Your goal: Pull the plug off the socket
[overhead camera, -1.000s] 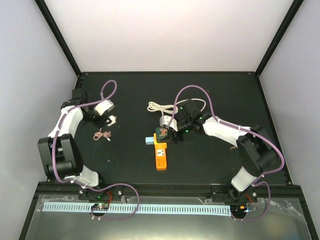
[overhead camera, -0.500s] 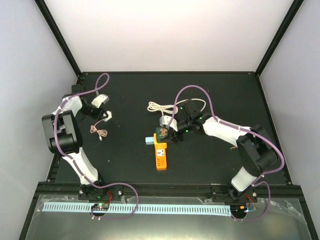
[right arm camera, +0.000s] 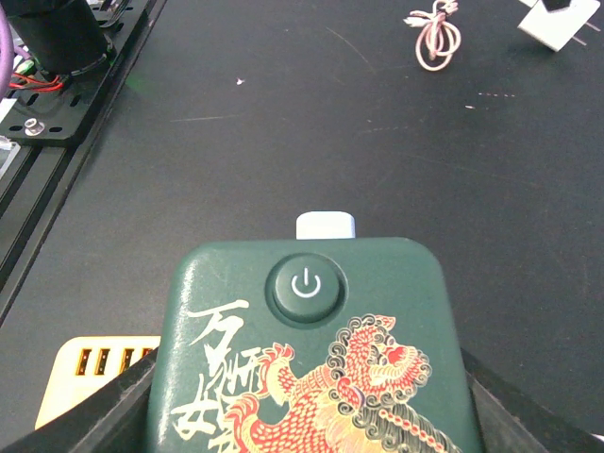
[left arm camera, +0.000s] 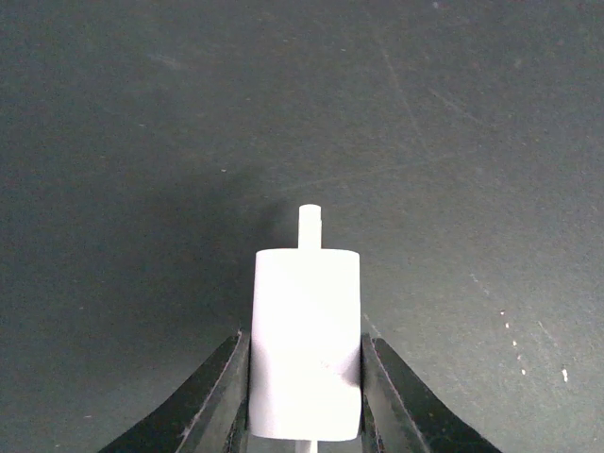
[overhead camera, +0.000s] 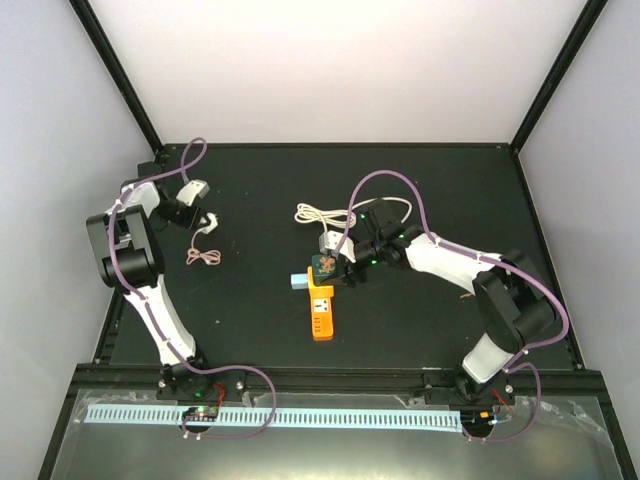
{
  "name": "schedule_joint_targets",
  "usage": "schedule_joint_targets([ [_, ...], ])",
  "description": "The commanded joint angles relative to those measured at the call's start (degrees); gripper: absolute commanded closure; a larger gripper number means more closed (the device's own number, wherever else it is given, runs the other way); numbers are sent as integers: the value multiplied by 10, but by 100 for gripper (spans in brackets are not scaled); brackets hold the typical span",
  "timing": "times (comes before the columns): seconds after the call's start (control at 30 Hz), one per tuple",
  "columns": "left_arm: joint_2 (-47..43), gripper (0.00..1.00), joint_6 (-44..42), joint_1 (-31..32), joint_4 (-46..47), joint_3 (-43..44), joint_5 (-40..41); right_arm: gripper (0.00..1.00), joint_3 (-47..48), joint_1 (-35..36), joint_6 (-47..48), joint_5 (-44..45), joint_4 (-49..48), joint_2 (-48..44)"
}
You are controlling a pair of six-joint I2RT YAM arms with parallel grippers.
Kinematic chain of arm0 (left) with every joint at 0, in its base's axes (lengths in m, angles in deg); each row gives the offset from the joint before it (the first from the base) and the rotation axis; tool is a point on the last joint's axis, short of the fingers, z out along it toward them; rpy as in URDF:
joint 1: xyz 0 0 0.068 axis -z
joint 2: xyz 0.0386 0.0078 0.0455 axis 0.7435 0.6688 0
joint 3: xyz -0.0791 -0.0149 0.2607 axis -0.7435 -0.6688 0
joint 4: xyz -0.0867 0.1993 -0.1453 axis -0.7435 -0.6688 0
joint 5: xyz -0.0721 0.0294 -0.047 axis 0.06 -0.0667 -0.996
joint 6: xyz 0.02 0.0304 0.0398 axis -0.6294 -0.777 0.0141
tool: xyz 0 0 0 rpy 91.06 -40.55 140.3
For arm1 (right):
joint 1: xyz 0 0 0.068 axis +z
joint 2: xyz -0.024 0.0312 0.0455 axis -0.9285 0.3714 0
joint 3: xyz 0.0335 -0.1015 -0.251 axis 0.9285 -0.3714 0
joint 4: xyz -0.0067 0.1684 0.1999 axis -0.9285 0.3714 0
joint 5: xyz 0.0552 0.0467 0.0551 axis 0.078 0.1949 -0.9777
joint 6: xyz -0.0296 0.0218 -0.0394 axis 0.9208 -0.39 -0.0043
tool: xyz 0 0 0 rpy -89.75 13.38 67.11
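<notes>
My left gripper (overhead camera: 207, 222) is at the far left of the table, shut on the plug (left arm camera: 307, 321), a small white block with one prong pointing away. The plug (overhead camera: 208, 223) trails a thin pale pinkish cord (overhead camera: 203, 257), coiled just below it. The socket (overhead camera: 321, 312), an orange strip with white markings, lies at the table's middle, far from the plug. My right gripper (overhead camera: 335, 264) is shut on a dark green cube (right arm camera: 307, 349) with a power button and red lion print, at the socket's far end. The socket's port edge (right arm camera: 94, 370) shows beside the cube.
A white cord (overhead camera: 320, 213) lies coiled behind the cube. A light blue piece (overhead camera: 298, 281) sticks out from the cube's left side. Black frame rails (overhead camera: 130, 190) border the table.
My left arm has swung back towards the far left corner, carrying the plug and its coiled cord with it. The right arm, cube and socket have not moved.
</notes>
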Motion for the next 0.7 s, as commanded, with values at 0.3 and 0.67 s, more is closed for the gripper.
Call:
schedule_joint_targets([
  [0.3,19,60,-2,-16,-41,38,-15,79,-9,-5,-3,32,42,13],
  [0.67,-29,35,-9,-32,-48,46,9,79,-10,-4,-5,32,40,15],
])
